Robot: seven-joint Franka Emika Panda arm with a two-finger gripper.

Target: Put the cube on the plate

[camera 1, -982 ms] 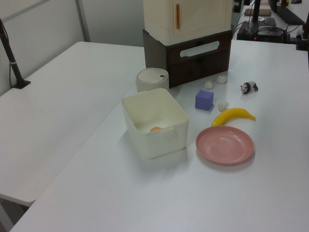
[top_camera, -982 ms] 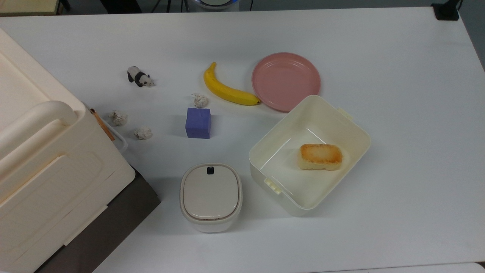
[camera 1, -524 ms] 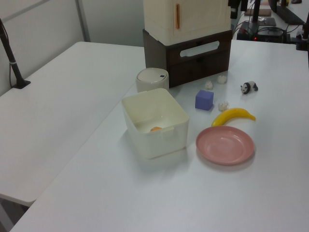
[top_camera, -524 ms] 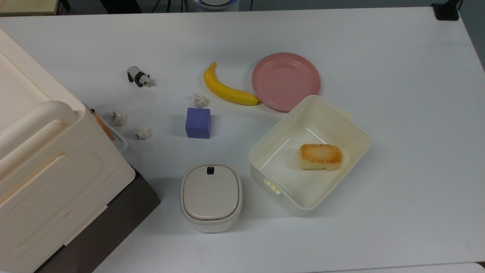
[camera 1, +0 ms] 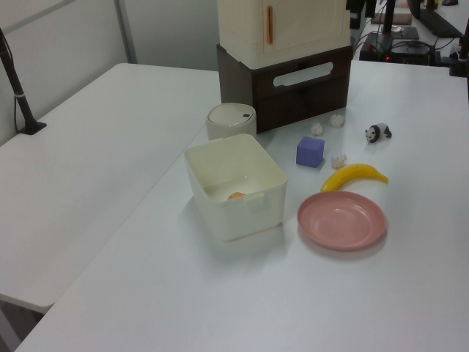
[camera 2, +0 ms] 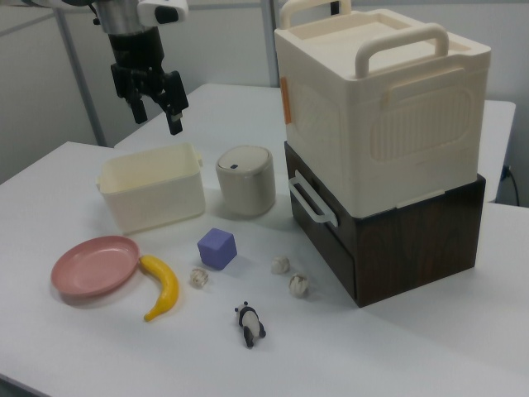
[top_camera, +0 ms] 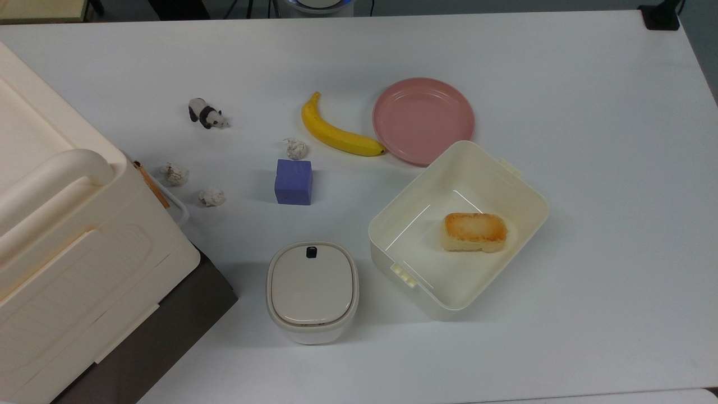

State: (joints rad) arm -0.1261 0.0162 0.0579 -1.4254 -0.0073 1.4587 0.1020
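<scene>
The blue-purple cube (top_camera: 293, 182) (camera 1: 310, 151) (camera 2: 217, 247) rests on the white table, alone and untouched. The round pink plate (top_camera: 423, 120) (camera 1: 341, 220) (camera 2: 92, 265) lies bare, up and to the right of the cube in the top view, with a banana between them. In the right view my gripper (camera 2: 157, 116) hangs high above the cream tub, far from the cube, fingers open and pointing down with nothing between them.
A banana (top_camera: 336, 134) touches the plate's rim. The cream tub (top_camera: 404, 207) holds a golden-brown bread block (top_camera: 475, 231). A lidded bin (top_camera: 312, 289), a panda figure (top_camera: 206, 114), three paper balls (top_camera: 296, 148) and a large cream box (top_camera: 56, 235) on a dark base surround the cube.
Nothing on the table has moved. In the left view a dark part is still in sight at the top edge, right of the big box.
</scene>
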